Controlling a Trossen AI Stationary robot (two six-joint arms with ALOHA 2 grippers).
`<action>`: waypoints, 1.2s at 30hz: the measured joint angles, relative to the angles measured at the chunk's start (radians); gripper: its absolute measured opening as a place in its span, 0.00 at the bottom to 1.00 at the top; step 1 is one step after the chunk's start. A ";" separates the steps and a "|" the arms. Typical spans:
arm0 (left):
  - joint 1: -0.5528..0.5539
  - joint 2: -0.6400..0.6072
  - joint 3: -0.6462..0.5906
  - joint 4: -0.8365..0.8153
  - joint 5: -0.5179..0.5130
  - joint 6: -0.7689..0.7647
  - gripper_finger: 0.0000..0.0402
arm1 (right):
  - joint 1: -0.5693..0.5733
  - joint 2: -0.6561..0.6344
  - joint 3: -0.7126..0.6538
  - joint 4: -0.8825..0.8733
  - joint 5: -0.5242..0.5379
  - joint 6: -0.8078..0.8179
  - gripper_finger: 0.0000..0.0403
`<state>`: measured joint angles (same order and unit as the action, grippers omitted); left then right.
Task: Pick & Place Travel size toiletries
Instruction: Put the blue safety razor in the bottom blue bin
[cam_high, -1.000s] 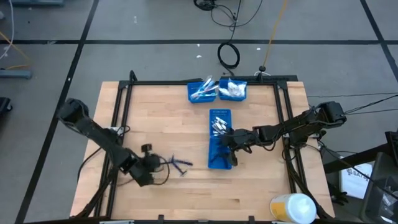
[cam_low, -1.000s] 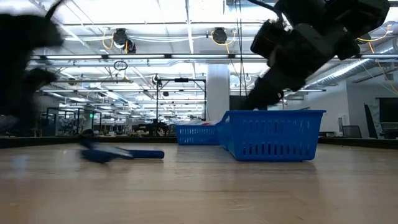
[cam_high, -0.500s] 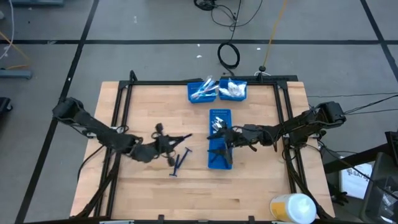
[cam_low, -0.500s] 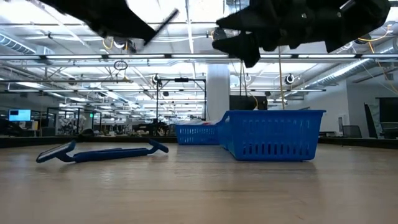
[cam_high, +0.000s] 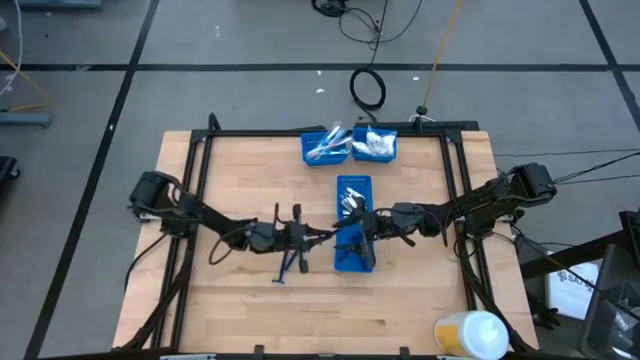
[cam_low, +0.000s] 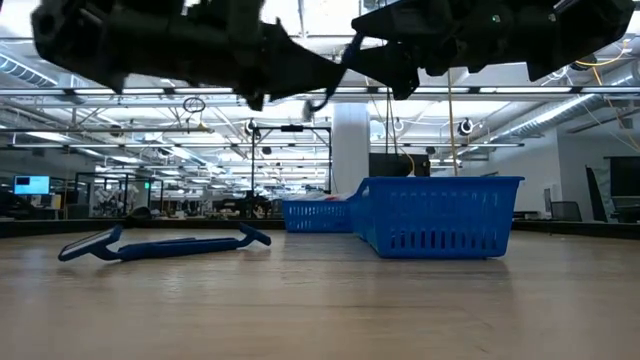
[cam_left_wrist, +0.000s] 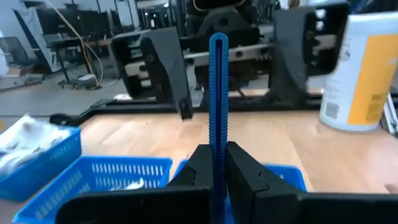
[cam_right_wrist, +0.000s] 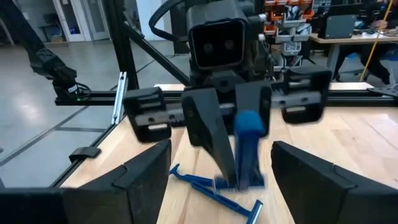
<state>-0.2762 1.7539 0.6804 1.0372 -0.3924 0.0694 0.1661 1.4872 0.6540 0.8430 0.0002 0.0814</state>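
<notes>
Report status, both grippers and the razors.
Left gripper shut on razor, facing open right gripper above long bin. Two razors on table. Nothing blocking.

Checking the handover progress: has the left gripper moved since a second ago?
Yes. In the high view, the left gripper, shut on a blue razor, has travelled from the table's near-left area to the long blue bin, facing the open right gripper.

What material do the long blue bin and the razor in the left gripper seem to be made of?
The long blue bin looks like moulded plastic, slightly glossy, with slotted walls. The razor held in the shut left gripper also looks like plastic: uniform blue, with fine ribs along its handle. Any metal blade is not visible.
</notes>
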 joint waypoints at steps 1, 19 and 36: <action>0.007 0.014 0.014 0.008 0.015 -0.002 0.01 | 0.000 0.000 0.000 0.003 0.000 0.000 0.65; 0.012 0.079 0.134 -0.017 0.092 0.054 0.04 | -0.001 0.000 0.001 -0.008 -0.077 -0.042 0.24; 0.006 0.077 0.137 -0.070 0.040 -0.090 0.06 | 0.004 0.000 0.000 -0.006 -0.082 -0.038 0.24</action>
<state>-0.2707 1.8305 0.8169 0.9677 -0.3528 -0.0207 0.1704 1.4876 0.6544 0.8374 -0.0819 0.0436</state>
